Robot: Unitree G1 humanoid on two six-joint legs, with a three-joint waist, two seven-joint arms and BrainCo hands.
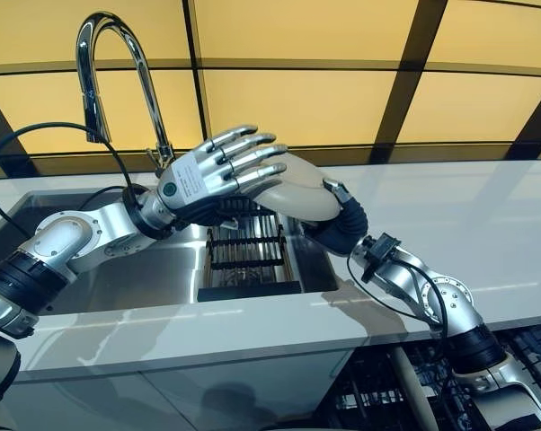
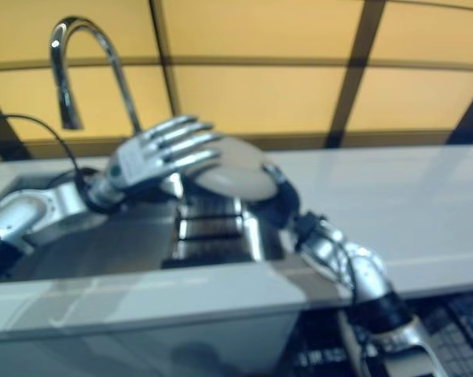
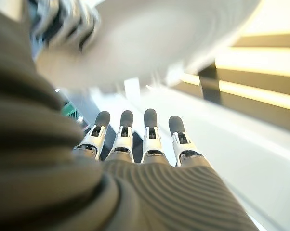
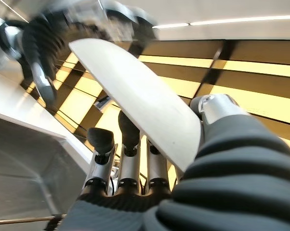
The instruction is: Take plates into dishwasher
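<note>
The right hand (image 1: pixel 338 214) has its fingers (image 4: pixel 129 139) lying nearly straight along one face of a pale plate (image 1: pixel 293 190), with the thumb (image 4: pixel 217 107) pressing the plate's edge from the other side, so the plate is pinched between thumb and fingers and carried clear of everything below. In the head views it hangs tilted in the air above the sink (image 1: pixel 154 274), over the dark dish rack (image 1: pixel 245 250) that sits in the basin. The left hand (image 1: pixel 218 169) is spread over the plate's upper side, fingers (image 3: pixel 150 132) straight and slightly fanned; the tips seem to rest on or just above the plate, but whether they truly touch it I cannot tell, and the left wrist view shows them holding nothing. Behind both hands the curved tap (image 1: pixel 100 67) rises from the back of the sink, and the pale desk (image 1: pixel 486 224) runs off to the robot's right. At the lower right edge, under the desk, the wire racks of the dishwasher (image 1: pixel 387 391) show, with the rim of something pale standing in them, possibly a plate already loaded. As a judgement, the task is partway: this plate is lifted out of the sink area but not yet moved over or lowered, so the carry across to the dishwasher, the slotting and the release all remain.
</note>
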